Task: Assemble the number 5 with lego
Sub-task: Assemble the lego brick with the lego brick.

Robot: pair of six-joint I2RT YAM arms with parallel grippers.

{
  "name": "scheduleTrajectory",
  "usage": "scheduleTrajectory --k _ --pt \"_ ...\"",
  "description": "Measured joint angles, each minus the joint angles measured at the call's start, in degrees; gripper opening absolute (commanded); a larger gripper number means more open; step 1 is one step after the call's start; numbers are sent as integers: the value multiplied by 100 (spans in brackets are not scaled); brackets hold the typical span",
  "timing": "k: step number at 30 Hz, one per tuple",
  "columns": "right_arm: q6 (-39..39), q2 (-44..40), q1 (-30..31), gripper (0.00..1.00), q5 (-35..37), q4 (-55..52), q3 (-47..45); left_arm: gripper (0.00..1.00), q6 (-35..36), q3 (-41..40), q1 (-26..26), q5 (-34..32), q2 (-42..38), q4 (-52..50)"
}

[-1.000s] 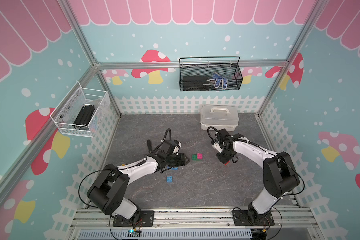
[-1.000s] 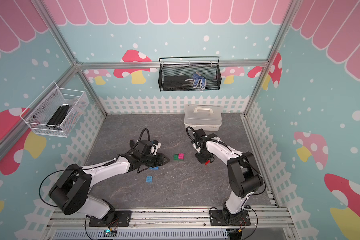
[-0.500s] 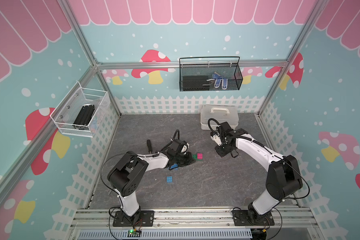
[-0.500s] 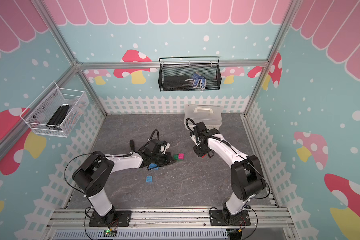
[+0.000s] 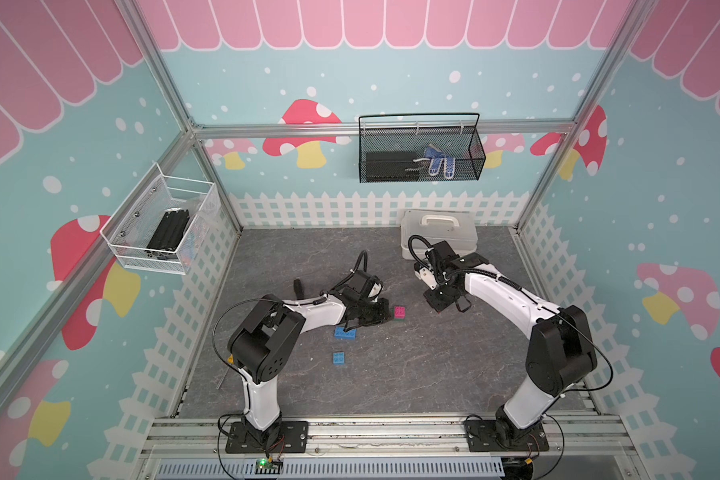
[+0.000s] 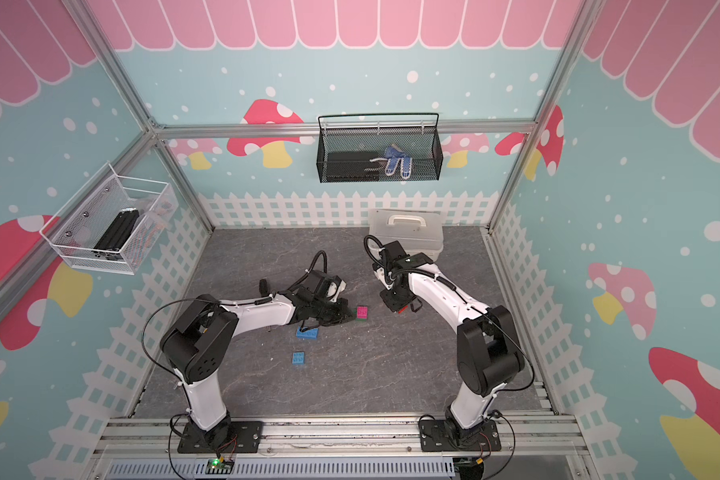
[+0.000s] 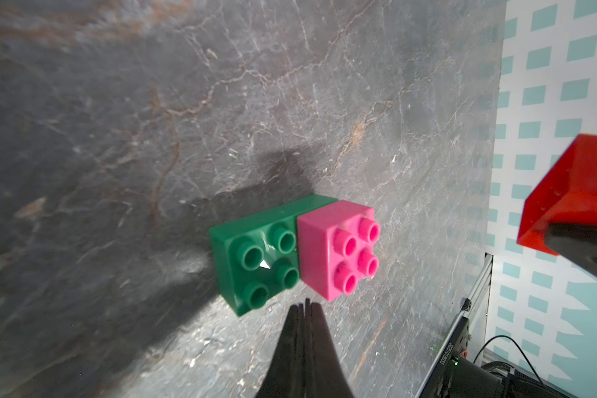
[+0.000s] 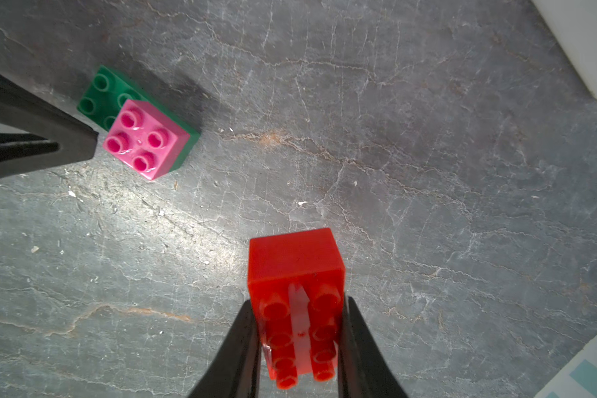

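A long green brick [image 7: 255, 255] lies on the grey floor with a short pink brick [image 7: 342, 248] stacked on one end; both top views show the pink one [image 5: 399, 311] [image 6: 362, 311]. My left gripper [image 7: 305, 305] is shut and empty, its tips just short of this pair. My right gripper [image 8: 299, 305] is shut on the long red brick [image 8: 295, 268], held above the floor to the right of the pair [image 8: 145, 141]. The long blue brick [image 5: 345, 333] and short blue brick [image 5: 339, 358] lie loose in front of the left arm.
A white lidded box [image 5: 437, 232] stands at the back right, just behind the right arm. A black wire basket [image 5: 420, 153] hangs on the back wall and a white mesh basket [image 5: 163, 232] on the left wall. A small black object [image 5: 298, 286] lies behind the left arm.
My left gripper has closed on nothing and its arm has folded up over its base, tips staying by the green-pink pair. The right gripper has drifted slightly back with the red brick.
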Motion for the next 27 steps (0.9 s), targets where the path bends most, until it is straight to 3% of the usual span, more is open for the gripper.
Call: scheduleTrajectory --k 17,27 --pt "-4 452 393 9 50 -66 592 5 2 -299 2 -129 22 -87" --pt "4 627 514 9 13 -87 601 4 251 448 181 -243 542 -380"
